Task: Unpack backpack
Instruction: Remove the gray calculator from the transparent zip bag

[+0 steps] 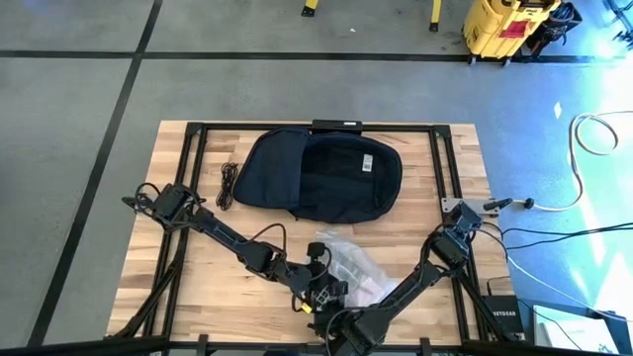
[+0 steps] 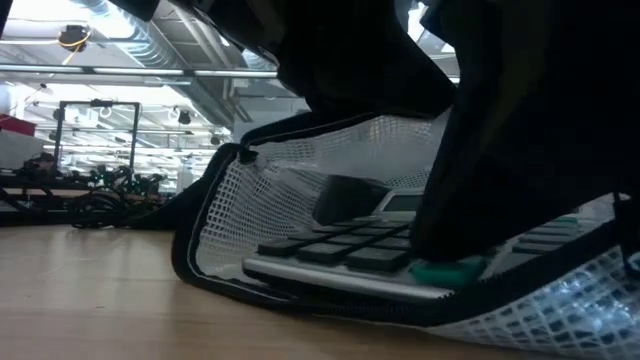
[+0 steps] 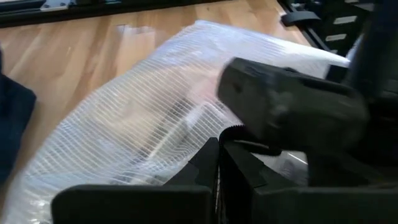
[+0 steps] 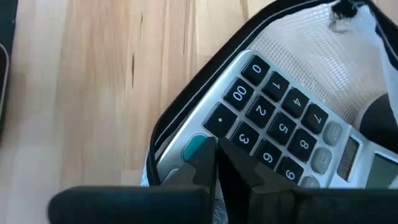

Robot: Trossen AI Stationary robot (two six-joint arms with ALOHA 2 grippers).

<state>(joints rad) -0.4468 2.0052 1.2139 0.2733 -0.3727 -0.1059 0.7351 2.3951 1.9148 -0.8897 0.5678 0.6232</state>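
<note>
I think I am part way through the job. On the left of the high view a thin black cord [image 1: 228, 185] lies in a loose squiggle on the wooden bench [image 1: 178, 287]. It is just beside the backpack [image 1: 321, 174], which sits in the upper middle of that view. The backpack is big, soft and dark blue, with a round shape. It lies flat with its flap thrown open, and I see a small white tag inside. I cannot see if anything is left in it.

Lower down, in the middle of the high view, is a clear mesh pouch [image 1: 358, 269] with a black edge. It looks crinkly and shiny, with thin white lines like a net. It is already out of the backpack and on the bench. Inside it is a calculator [image 4: 273, 127], hard and flat, silver with black number keys and one green key.

My left tool [image 1: 318, 293] is low at the pouch. Its fingers look nearly closed in my left wrist view, but I cannot tell if they hold anything. My right tool [image 1: 348, 331] is just to its right, at the bottom of the high view. Its fingers sit close together at the pouch's open edge, by the green key. I cannot tell if they grip it.
</note>
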